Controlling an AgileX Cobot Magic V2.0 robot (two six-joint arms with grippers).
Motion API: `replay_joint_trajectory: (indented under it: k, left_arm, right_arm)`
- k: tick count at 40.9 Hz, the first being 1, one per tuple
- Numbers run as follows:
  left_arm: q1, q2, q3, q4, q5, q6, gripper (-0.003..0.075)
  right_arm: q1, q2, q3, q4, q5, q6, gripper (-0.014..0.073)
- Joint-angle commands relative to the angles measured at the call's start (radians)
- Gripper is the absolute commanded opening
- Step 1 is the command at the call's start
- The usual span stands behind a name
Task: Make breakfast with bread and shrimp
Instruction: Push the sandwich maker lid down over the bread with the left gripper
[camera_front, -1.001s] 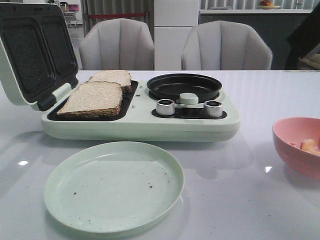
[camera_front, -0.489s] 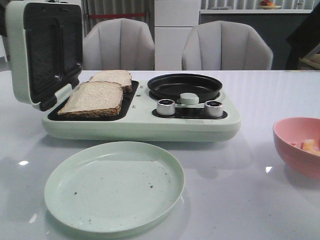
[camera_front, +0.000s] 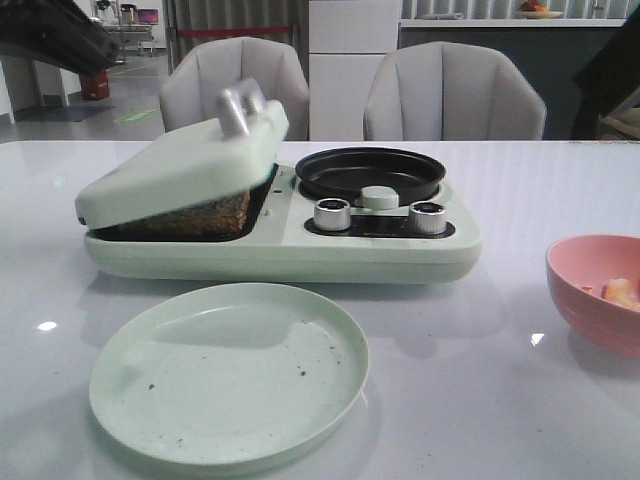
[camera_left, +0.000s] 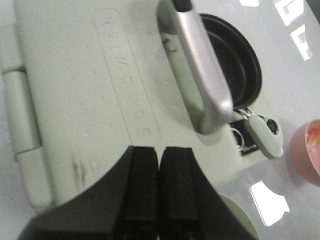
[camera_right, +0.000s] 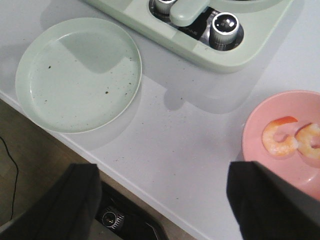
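1. Centre-left of the front view, the pale green hinged lid (camera_front: 180, 165) rests tilted on the brown-crusted bread (camera_front: 195, 213): toasting step.
2. Left gripper (camera_left: 159, 165) is clenched, empty; next, press the lid flat.
3. Right gripper (camera_right: 160, 197) is spread wide; orange-pink shrimp (camera_right: 290, 137) wait in the pink bowl (camera_right: 255, 125), lower right.

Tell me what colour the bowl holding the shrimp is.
Pink. The bowl shows best in the right wrist view, with the orange-pink shrimp lying inside it.
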Motion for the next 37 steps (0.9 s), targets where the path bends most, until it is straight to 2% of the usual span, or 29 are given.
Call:
replay_joint_trajectory:
  k: [1,7,24,27,29,34,37]
  left_arm:
    - [-0.046,-0.124,0.047,-0.059,-0.050,0.047,0.0099]
    - [-0.111,-0.249,0.147,-0.054,-0.056,0.072,0.0099]
    - [-0.301,-0.606,0.354,0.099,-0.056,0.066,0.0100]
    - [-0.305,-0.665,0.391,0.161,-0.081,-0.006,0.0103]
    - [-0.305,-0.699,0.408,0.256,-0.108,-0.096,0.0103]
    - [-0.305,-0.753,0.423,0.604,-0.145,-0.372,0.0103]
    - [-0.305,-0.762,0.427,0.724,-0.145,-0.479,0.0101]
  right_arm:
    - [-0.004,-0.015,-0.028,0.004,-0.051,0.000,0.0619]
    - [-0.004,-0.015,-0.028,0.004,-0.051,0.000,0.0619]
    - [-0.004,-0.015,-0.028,0.004,-0.050,0.000,0.0619]
    - [-0.004,-0.015,-0.028,0.004,-0.051,0.000,0.0619]
    - [-0.004,-0.015,-0.028,0.004,-0.051,0.000,0.0619]
    - [-0.004,-0.015,-0.028,0.004,-0.050,0.000,0.0619]
    - [-0.004,-0.014,-0.028,0.004,-0.058,0.000,0.0619]
